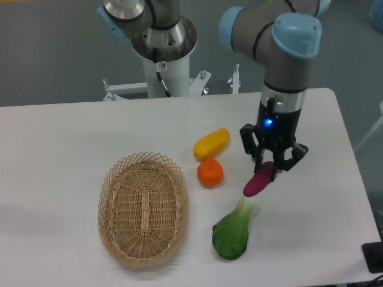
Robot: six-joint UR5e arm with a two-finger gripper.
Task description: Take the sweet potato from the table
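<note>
A: How is the arm [287,54] posed?

B: It comes in from the top edge, bends at a grey and blue joint, and its wrist points down at a slant over the right half of the white bench [72,137]. The gripper [268,170] has its jaws clenched on the upper end of the sweet potato [258,180].

A: And the sweet potato itself?

B: Small, smooth, magenta-purple, tilted with its free end down to the left. It hangs clear of the bench, above the stalk of the leafy green vegetable [233,230] and right of the orange [210,173].

A: Anything hard to see?

B: Its top end is hidden between the jaws, and the arm's upper links are cut off by the frame.
</note>
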